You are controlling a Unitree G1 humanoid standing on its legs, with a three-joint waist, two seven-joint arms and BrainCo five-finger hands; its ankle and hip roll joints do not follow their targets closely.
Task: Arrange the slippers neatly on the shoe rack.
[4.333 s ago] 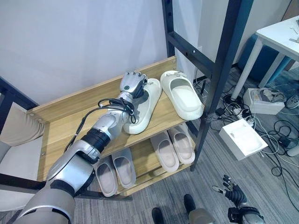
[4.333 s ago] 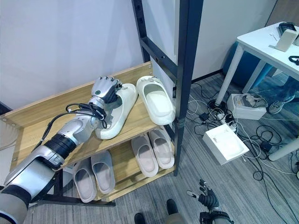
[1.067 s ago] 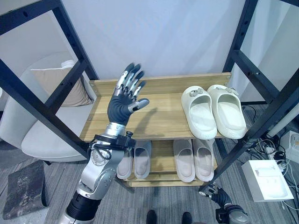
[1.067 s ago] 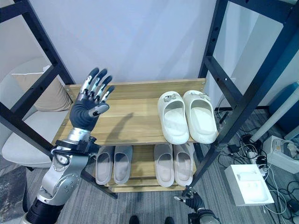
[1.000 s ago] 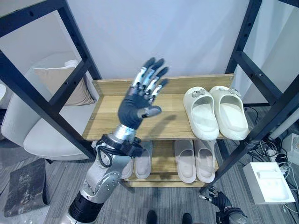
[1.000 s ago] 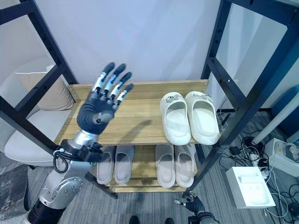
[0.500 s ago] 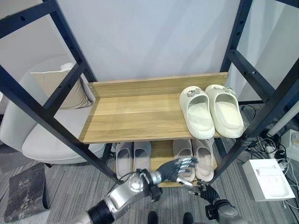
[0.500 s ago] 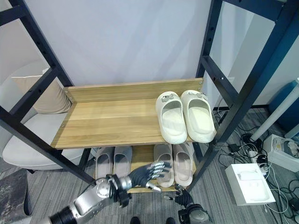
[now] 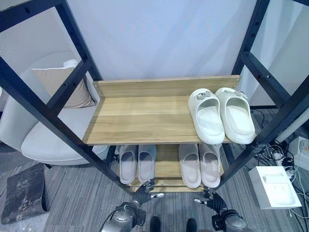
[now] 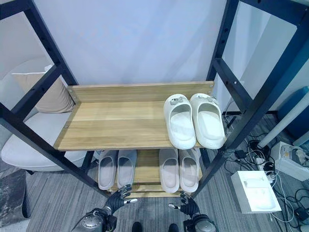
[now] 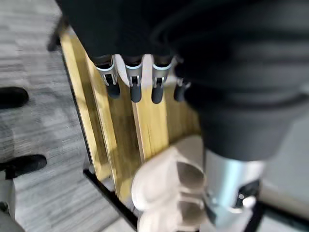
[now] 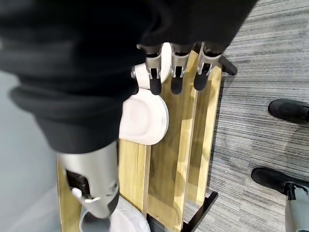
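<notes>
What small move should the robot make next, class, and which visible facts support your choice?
Probably none beyond keeping both hands lowered. The cream slippers sit side by side, toes to the wall, at the right end of the upper shelf; two grey pairs line the lower shelf. The left hand and right hand hang open and empty well above the floor, so the arranging looks finished.

The lower shelf's grey slippers (image 9: 189, 164) (toes under the top shelf (image 9: 140, 121)) are partly hidden.

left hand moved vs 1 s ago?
Yes. The left hand was open in front of the lower shelf's right grey pair; now it hangs further left, well above the floor, fingers straight.
</notes>
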